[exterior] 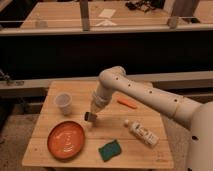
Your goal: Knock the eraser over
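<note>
My gripper [90, 116] hangs over the middle of the wooden table [80, 95], at the end of the white arm [135, 92] that reaches in from the right. A small dark shape sits right at its tip, well above the tabletop. I cannot tell whether that shape is the eraser or part of the gripper. No eraser shows as a separate thing anywhere else on the table.
A white cup [63, 102] stands at the left, with an orange plate [66, 139] in front of it. A green sponge [109, 149] lies near the front edge. A white bottle [141, 132] lies on its side at the right, and an orange stick [127, 103] lies behind it. Railings run behind the table.
</note>
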Robot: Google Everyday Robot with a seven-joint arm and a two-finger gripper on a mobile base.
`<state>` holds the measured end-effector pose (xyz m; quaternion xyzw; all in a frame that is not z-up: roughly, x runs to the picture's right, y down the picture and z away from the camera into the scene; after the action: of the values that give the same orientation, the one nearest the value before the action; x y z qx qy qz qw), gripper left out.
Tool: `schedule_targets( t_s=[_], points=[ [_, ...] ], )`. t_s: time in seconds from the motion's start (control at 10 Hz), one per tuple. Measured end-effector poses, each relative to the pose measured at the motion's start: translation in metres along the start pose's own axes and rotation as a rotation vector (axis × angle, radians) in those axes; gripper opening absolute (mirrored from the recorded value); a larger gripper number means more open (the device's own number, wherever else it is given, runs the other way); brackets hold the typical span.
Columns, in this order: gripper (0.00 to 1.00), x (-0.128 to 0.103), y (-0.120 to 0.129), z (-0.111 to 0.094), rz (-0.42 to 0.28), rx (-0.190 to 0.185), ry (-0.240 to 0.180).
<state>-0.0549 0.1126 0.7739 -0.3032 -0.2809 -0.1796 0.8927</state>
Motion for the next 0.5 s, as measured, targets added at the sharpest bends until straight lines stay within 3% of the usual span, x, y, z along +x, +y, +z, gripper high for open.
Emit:
schedule_targets(
  t_s=[0.5],
  points=[
    [0.07, -0.0046, -0.0071, -0.0018, 0.002, 0.006, -0.014]
  ],
)
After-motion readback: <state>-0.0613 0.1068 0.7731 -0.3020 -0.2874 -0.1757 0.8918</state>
